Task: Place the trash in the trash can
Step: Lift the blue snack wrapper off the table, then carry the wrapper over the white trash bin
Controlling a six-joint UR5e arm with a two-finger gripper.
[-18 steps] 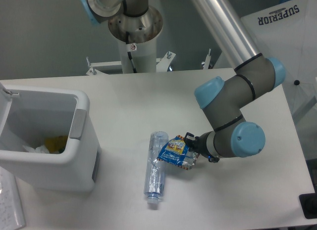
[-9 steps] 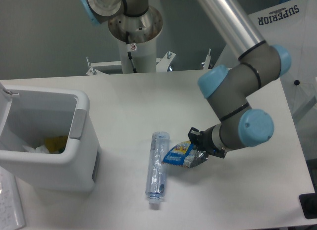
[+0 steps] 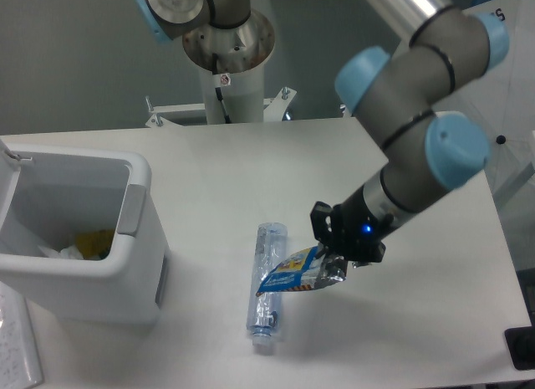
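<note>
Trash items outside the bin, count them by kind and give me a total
Blue snack packet, held up in the gripper jaws: 1
Clear crushed plastic bottle, lying on the table: 1
Total outside the white bin: 2

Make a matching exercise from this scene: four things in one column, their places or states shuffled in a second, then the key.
Things:
1. snack packet
2. plastic bottle
3. trash can
4. gripper

States:
A. lying on the table
B. standing at the left, scraps inside
C. held up, hanging from the jaws
D. shut on a wrapper

Pairs: 1-C, 2-A, 3-B, 4-D
</note>
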